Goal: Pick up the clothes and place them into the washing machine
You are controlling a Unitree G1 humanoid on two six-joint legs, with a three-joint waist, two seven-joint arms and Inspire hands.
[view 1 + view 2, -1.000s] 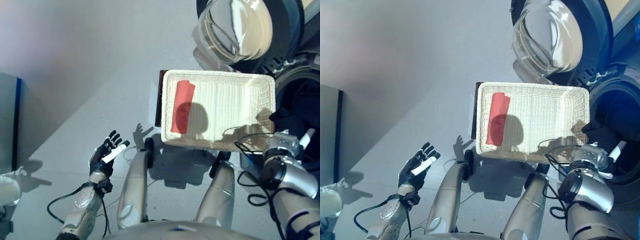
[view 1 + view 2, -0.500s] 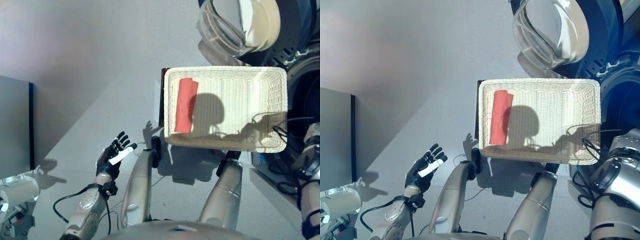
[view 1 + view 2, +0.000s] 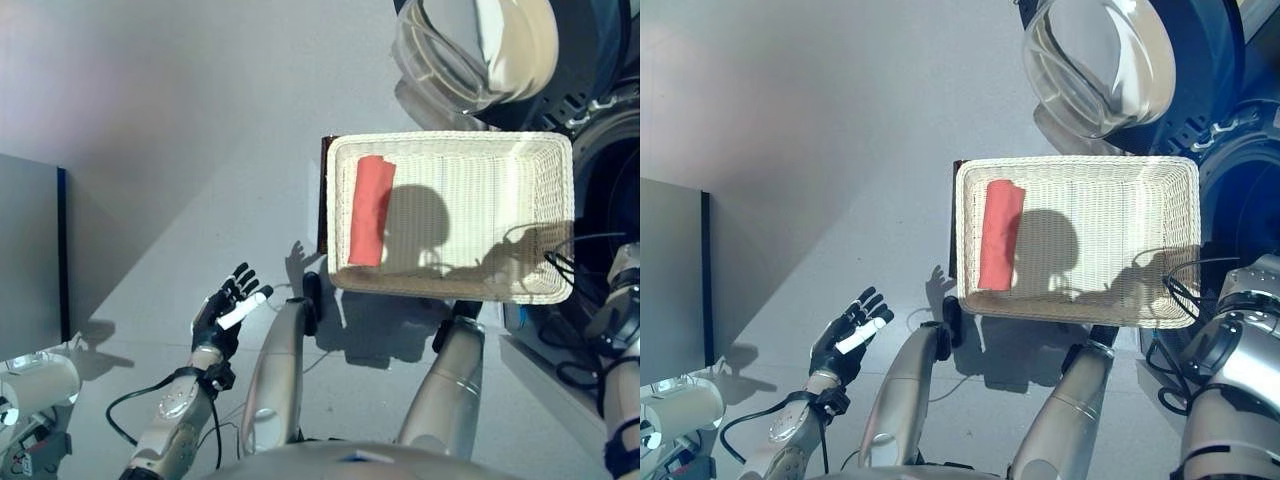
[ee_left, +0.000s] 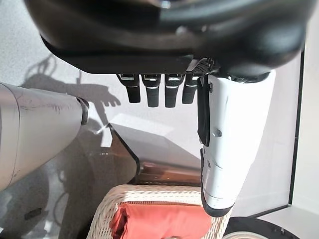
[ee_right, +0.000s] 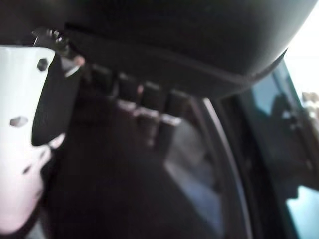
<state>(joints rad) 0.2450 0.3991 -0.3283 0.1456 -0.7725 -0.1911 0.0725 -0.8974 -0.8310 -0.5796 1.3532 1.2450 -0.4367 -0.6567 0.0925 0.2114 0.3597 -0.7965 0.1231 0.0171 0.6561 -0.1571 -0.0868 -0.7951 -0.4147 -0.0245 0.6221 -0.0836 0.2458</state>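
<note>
A folded red cloth [image 3: 370, 210] lies at the left end of a white wicker basket [image 3: 450, 140] on the floor; it also shows past my left hand's fingers [image 4: 164, 224]. The washing machine's dark opening [image 3: 612, 190] is just right of the basket, with its glass door [image 3: 470, 50] swung open above. My left hand [image 3: 225, 310] hovers open over the floor, well left of the basket and holding nothing. My right hand [image 5: 144, 112] is out past the right edge of the eye views, inside the dark opening, with fingers mostly curled over a dark mass I cannot make out.
A grey cabinet [image 3: 30, 260] stands at the left edge, with a white cylinder [image 3: 40, 385] on the floor below it. A dark board [image 3: 324, 190] sticks out under the basket's left side. Grey floor [image 3: 200, 120] stretches left of the basket.
The camera has shifted over the last second. My right arm has gone further right toward the machine's opening, taking the hand out of the eye views. The left hand and the red cloth stayed put.
</note>
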